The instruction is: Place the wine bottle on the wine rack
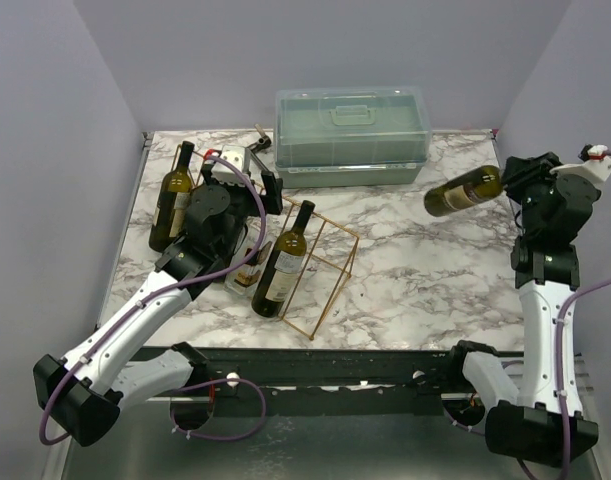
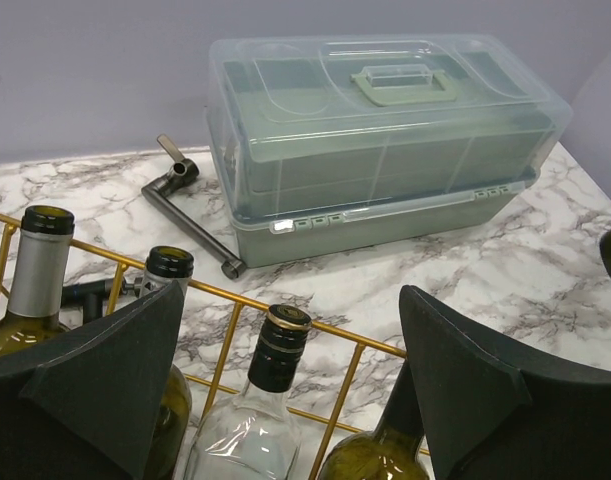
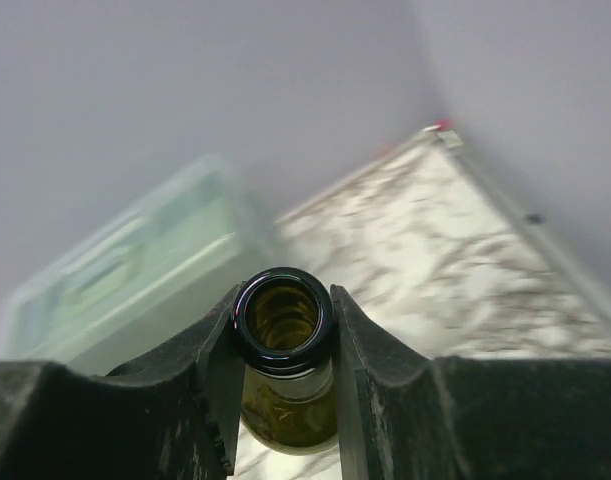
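Marble table (image 1: 435,270) seen from above, with both wrist views. The right gripper (image 1: 507,180) stands at the far right of the table, its jaws closed narrowly on the neck of the wine bottle (image 1: 463,192). In the wrist view the open mouth of the bottle sits between the two fingers, one pressing on each side just below the lip. The bottle lies nearly level, its neck toward the right and its base pointing left toward the green box (image 1: 351,135) at the far edge (whether the base clears the tabletop cannot be told). The wine rack (image 1: 330,265), a gold wire frame, stands left of centre, well apart from the held bottle. A labelled bottle (image 1: 283,262) leans in the rack, a clear bottle (image 1: 247,262) stands just to its left, and a dark bottle (image 1: 172,197) stands farther left. The left gripper (image 2: 285,300) hangs over the middle of the rack's back side above the bottle necks, its jaws spread wide and holding nothing. A dark crank tool (image 2: 190,215) lies on the table beside the left end of the box.
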Available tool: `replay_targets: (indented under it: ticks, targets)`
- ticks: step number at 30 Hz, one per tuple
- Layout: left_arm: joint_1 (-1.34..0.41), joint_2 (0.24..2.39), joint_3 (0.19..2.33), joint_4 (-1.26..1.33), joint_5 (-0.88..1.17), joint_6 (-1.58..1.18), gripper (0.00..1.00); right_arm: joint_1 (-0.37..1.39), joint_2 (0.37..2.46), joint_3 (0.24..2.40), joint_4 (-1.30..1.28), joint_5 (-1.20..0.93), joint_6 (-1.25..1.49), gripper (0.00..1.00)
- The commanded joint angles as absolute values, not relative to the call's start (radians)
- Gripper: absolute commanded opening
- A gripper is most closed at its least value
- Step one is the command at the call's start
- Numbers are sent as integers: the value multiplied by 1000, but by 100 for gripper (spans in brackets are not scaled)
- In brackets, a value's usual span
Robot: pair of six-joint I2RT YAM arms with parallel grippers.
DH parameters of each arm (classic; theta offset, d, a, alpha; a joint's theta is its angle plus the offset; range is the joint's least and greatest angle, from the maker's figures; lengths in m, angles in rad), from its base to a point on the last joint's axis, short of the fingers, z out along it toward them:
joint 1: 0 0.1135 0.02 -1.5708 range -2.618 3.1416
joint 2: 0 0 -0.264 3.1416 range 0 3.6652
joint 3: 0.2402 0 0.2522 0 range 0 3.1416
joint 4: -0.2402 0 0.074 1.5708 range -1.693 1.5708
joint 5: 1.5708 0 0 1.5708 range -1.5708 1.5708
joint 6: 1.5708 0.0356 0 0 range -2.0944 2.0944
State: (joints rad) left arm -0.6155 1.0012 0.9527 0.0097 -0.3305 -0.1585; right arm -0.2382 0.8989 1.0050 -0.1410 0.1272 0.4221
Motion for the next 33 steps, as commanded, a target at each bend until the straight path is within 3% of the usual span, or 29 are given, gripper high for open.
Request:
replay_targets:
  ticks: [1,10,16,24,33]
  targets:
    - [-618,1015,954,10,-345,-142,90,-236,836,1104,-106,-270,680,1]
    - [-618,1025,959,9,-336,-147,90,-235,683,1197,-32,-276,986,1]
    - [-619,1021,959,9,-342,-144,90,-236,737,1144,176,-587,1220,1]
    - [-618,1018,959,8,-339,-147,90,-235,826,1237,59,-821,1146,1]
    - [-618,1025,959,6,-344,-147,90,-173,830,1217,3,-863,1098,1]
